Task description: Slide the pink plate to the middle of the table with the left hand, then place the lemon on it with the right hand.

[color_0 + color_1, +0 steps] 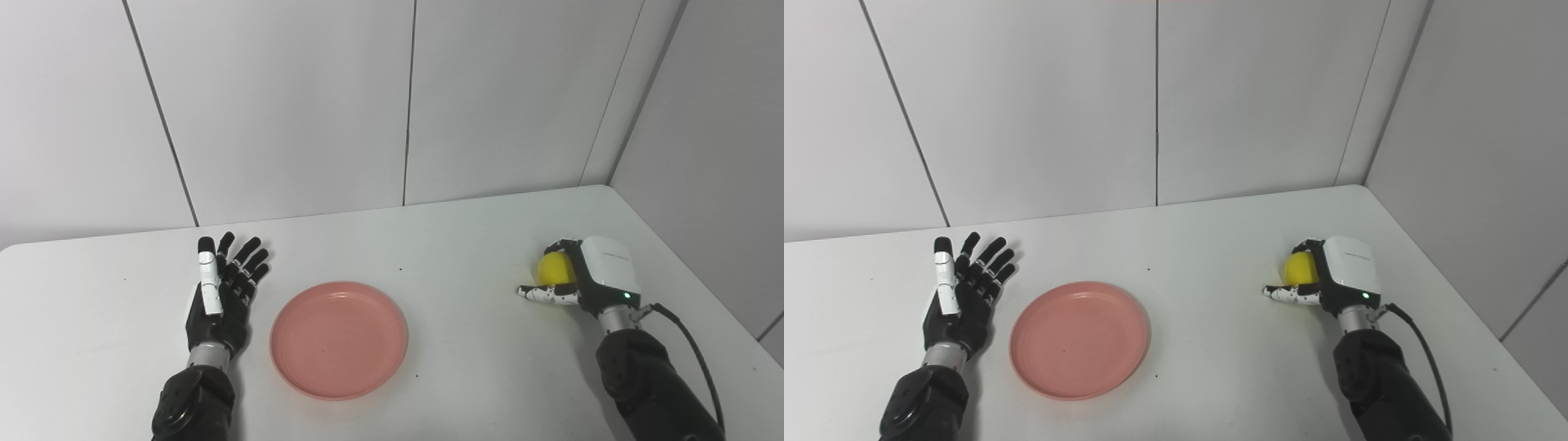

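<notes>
Item: pink plate (pixel 339 340), empty, flat on the white table (pixel 465 245), roughly midway between the left and right edges and toward the near edge; the slide step appears complete or nearly so. Item: left hand (pixel 218 293), just beside the plate's left rim, not touching it, palm showing, fingers (pixel 248 269) spread and extended toward the far edge, holding nothing. Item: lemon (pixel 555 269), yellow, near the right edge of the table, well apart from the plate. Item: right hand (pixel 582 275), curled around the lemon, fingers over its top and far side, thumb (pixel 545 294) stretched below it; whether the fruit is lifted off the table cannot be told. Remaining: carry the lemon across to the plate, set it down, release.
</notes>
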Controlling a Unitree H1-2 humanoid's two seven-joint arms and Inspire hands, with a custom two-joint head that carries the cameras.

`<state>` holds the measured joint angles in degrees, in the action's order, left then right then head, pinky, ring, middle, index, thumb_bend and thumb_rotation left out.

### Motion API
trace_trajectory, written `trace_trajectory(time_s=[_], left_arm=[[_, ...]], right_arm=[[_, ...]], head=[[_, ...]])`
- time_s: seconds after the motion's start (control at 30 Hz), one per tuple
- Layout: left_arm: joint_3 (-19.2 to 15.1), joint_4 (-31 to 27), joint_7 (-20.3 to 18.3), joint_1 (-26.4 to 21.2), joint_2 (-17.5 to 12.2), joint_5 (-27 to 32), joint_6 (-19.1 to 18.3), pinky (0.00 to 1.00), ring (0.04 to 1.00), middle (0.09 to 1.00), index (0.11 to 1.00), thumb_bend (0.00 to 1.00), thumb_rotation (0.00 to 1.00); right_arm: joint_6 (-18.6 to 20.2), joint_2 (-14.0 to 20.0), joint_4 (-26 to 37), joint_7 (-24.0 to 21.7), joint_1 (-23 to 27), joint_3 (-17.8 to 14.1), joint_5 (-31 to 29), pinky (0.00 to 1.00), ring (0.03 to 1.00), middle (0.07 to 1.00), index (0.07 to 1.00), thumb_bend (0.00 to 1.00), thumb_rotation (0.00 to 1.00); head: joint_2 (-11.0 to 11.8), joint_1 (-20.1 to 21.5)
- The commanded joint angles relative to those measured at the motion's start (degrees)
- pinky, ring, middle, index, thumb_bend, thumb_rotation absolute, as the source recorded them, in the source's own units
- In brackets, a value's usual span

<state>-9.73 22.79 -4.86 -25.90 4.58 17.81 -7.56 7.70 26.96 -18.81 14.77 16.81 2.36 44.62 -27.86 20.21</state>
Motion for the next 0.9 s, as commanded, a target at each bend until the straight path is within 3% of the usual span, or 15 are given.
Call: trace_trajectory(time_s=[0.0, 0.27, 0.5, 0.67, 0.87], left_arm=[[-0.42, 3.06, 2.46, 3.91, -0.11, -0.27, -5.53, 0.87, 0.830, 0.829, 0.953, 0.74, 0.90], [-0.44, 2.94, 2.54, 3.96, 0.02, 0.31, -5.71, 0.85, 0.830, 0.833, 0.951, 0.74, 0.89], [-0.24, 3.99, 2.32, 3.64, -0.13, 0.00, -4.80, 0.85, 0.833, 0.831, 0.947, 0.73, 0.89], [-0.06, 4.13, 2.38, 3.58, -0.09, -0.22, -4.50, 0.85, 0.828, 0.829, 0.947, 0.75, 0.89], [0.59, 3.53, 3.09, 3.87, 0.24, -1.09, -4.40, 0.86, 0.826, 0.820, 0.944, 0.75, 0.90]], right_arm=[[1.30, 1.46, 0.12, 0.15, 1.06, 0.26, 0.17, 0.22, 0.280, 0.348, 0.417, 0.66, 0.40], [1.23, 1.64, 0.59, 0.12, 0.99, 0.29, -0.72, 0.21, 0.273, 0.341, 0.402, 0.67, 0.39], [1.72, 2.55, 6.70, -2.40, 1.15, 1.58, 0.42, 0.21, 0.267, 0.339, 0.389, 0.66, 0.44], [0.34, 2.97, 11.20, -3.30, 1.85, 2.25, 0.54, 0.19, 0.246, 0.314, 0.380, 0.66, 0.42], [1.28, 2.94, 18.70, -7.34, 3.17, 3.24, 2.20, 0.18, 0.235, 0.307, 0.380, 0.67, 0.43]], head=[[-0.08, -0.07], [-0.12, -0.23], [0.05, -0.53], [0.09, -0.80], [0.01, -2.24]])
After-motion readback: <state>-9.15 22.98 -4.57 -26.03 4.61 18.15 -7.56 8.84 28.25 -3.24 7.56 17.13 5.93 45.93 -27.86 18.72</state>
